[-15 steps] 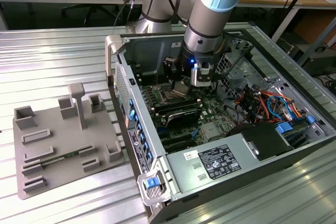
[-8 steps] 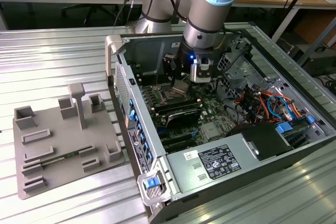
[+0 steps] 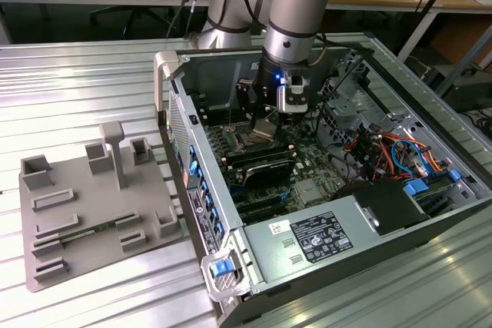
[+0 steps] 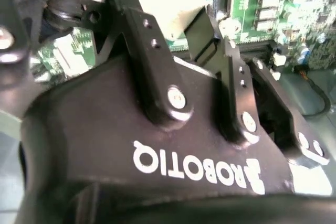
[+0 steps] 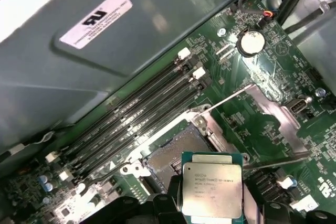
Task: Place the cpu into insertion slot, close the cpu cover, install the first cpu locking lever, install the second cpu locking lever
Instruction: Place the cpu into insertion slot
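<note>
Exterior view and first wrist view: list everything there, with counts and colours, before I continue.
cpu: one, silver-grey, in the gripper, next to the insertion slot, not seated
insertion slot: one, dark with silver rim, on the green board, uncovered
cpu cover: one, silver, swung open beside the slot
memory slots: several, black, alongside the slot
coin battery: one, silver, on the board
computer case: one, grey, open, on the table
power supply: one, grey, labelled, inside the case
cables: bundle, orange and blue, inside the case
fixture tray: one, grey, exterior view's left
table: one, ribbed silver
arm: one, grey and light blue, reaching into the case
gripper: one, black, shut on the cpu
</note>
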{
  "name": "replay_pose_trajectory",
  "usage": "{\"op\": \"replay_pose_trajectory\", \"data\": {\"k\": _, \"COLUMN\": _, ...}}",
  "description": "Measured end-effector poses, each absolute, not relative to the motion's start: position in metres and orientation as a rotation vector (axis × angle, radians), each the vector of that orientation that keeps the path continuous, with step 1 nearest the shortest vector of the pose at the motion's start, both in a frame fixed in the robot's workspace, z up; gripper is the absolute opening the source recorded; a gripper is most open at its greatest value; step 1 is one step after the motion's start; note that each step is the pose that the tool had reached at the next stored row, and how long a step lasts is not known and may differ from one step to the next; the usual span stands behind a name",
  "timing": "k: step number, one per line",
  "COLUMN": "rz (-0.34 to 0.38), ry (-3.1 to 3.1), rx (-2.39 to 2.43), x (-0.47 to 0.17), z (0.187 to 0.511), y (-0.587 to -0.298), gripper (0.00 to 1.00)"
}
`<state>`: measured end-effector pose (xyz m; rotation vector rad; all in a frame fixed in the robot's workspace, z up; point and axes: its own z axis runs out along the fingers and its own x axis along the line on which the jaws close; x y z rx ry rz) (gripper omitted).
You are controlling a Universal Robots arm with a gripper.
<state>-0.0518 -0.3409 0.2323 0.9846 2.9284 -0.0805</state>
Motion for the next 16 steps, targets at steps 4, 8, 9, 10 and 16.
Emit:
{"op": "replay_pose_trajectory", "data": {"k": 4, "rz": -0.08, "ry": 2.928, "rx": 0.984, "x": -0.0522, "z": 0.2368, "y": -0.3409, "gripper": 0.55}}
{"op": "replay_pose_trajectory", "data": {"k": 8, "rz": -0.083, "ry": 2.906, "rx": 1.053, "x": -0.0523, "z": 0.2369, "y": -0.341, "gripper": 0.55}}
{"op": "replay_pose_trajectory", "data": {"k": 9, "rz": -0.083, "ry": 2.899, "rx": 1.072, "x": -0.0523, "z": 0.2368, "y": -0.3409, "gripper": 0.55}}
{"op": "replay_pose_trajectory", "data": {"k": 10, "rz": -0.084, "ry": 2.894, "rx": 1.085, "x": -0.0523, "z": 0.2368, "y": -0.3409, "gripper": 0.55}}
{"op": "replay_pose_trajectory", "data": {"k": 16, "rz": -0.087, "ry": 2.864, "rx": 1.167, "x": -0.0523, "z": 0.2368, "y": -0.3409, "gripper": 0.55}}
